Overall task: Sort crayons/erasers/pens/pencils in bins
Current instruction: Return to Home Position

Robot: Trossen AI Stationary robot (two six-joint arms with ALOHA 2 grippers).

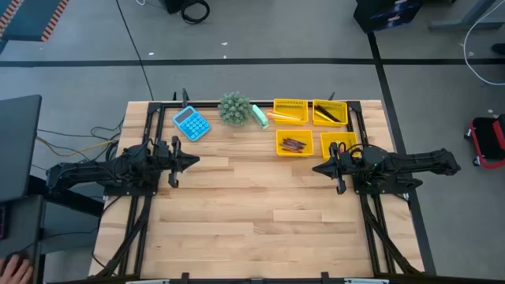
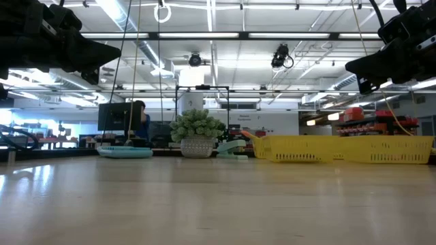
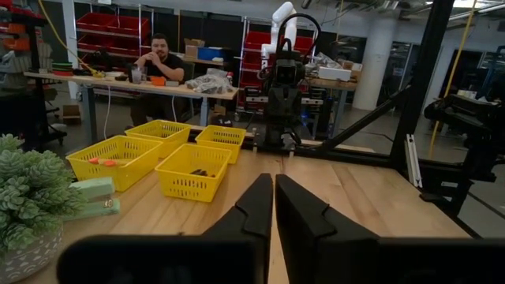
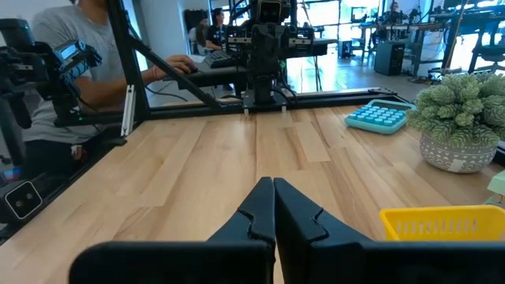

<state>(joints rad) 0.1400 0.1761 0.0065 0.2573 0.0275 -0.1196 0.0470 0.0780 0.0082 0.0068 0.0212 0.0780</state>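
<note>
High view first: four yellow bins (image 1: 289, 111) sit in a two-by-two block at the far right of the surface (image 1: 252, 213), and their contents are hard to read from up here. One far bin shows orange pencils (image 1: 284, 117), the other far bin (image 1: 330, 113) dark pens (image 1: 331, 115), the near left bin (image 1: 293, 143) reddish-brown crayons (image 1: 293, 143). The near right bin (image 1: 338, 143) is partly covered by the right arm, and I can't make out erasers in it. Counting the sticks isn't possible at this size. Low view cuts the bins down to a yellow wall, with only the ends of the orange pencils showing. Beside them stand one potted plant (image 1: 233, 108), one blue calculator (image 1: 191, 123) and one pale green block (image 1: 259, 116). Left hand (image 1: 193, 160) hovers clenched and empty at the left edge; right hand (image 1: 317, 168) hovers clenched and empty just in front of the bins. Between them the whole middle and near part of the boards lies open.
</note>
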